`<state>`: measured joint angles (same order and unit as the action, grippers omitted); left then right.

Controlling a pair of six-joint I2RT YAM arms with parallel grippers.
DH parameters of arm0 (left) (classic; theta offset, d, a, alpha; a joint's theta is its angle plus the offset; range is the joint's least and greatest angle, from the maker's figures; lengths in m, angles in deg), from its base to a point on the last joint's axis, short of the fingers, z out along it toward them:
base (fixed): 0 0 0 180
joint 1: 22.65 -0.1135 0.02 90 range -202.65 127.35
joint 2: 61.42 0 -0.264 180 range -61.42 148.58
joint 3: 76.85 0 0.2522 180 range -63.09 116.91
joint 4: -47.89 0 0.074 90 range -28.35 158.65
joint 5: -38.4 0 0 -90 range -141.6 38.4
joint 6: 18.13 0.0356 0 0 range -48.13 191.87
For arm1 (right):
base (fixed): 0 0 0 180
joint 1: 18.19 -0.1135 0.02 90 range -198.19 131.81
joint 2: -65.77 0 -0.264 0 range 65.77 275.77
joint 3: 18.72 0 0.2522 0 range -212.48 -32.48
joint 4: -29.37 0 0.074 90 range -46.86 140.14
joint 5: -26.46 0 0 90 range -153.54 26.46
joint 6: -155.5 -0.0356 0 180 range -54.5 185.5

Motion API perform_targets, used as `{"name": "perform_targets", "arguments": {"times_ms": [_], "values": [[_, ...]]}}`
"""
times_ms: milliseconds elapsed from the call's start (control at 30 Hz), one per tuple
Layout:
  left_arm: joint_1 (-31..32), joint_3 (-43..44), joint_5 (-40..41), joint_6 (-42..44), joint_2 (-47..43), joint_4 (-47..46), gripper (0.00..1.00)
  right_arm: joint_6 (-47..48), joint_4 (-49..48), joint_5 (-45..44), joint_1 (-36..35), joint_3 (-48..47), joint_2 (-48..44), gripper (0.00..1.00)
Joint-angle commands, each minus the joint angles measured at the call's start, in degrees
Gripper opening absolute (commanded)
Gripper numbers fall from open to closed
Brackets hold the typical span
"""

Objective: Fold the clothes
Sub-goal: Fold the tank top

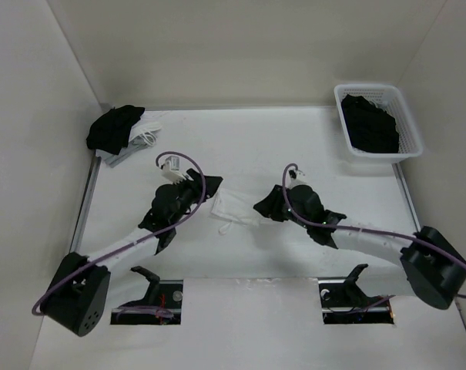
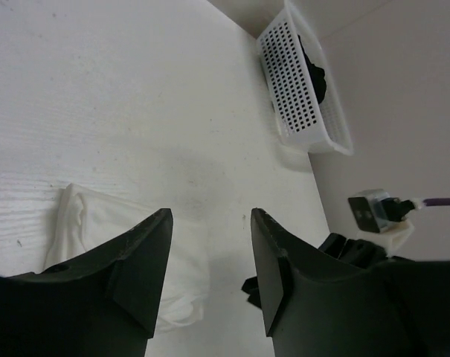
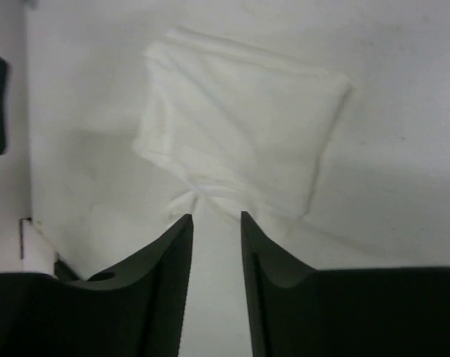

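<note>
I see the white camisole (image 1: 231, 212) lying folded flat on the bench (image 1: 256, 146), between my two hands. My left hand (image 2: 211, 216) stands wide open and empty over one edge of it. My right hand (image 3: 216, 217) is parted by a narrower gap and grips nothing, its tips right at the cloth's bunched edge.

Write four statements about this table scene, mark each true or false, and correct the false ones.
1. The white camisole lies folded between the left gripper and the right gripper. True.
2. The basket holds white clothes. False: it holds black garments.
3. The left gripper grips the camisole. False: its jaws stand open, holding nothing.
4. A black bundle sits at the far left corner of the table. True.
</note>
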<state>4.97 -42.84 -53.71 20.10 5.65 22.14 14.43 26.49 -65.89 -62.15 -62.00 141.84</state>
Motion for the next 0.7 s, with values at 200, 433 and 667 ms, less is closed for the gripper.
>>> {"name": "perform_targets", "arguments": {"times_ms": [200, 433, 667], "values": [[-3.84, -1.88, 11.32, 9.05, -18.79, 29.55, 0.48, 9.58, -0.05, -3.62, 5.24, -1.16, -14.72, 0.59], [-5.60, -1.27, 16.00, 9.84, -28.30, 45.11, 0.52, 13.36, -6.47, -10.57, 9.64, 2.80, -16.13, 0.74], [-6.66, 0.93, 17.75, 10.02, -26.91, 49.18, 0.50, 11.88, -10.86, -9.96, 11.22, 8.24, -16.13, 0.82]]}}
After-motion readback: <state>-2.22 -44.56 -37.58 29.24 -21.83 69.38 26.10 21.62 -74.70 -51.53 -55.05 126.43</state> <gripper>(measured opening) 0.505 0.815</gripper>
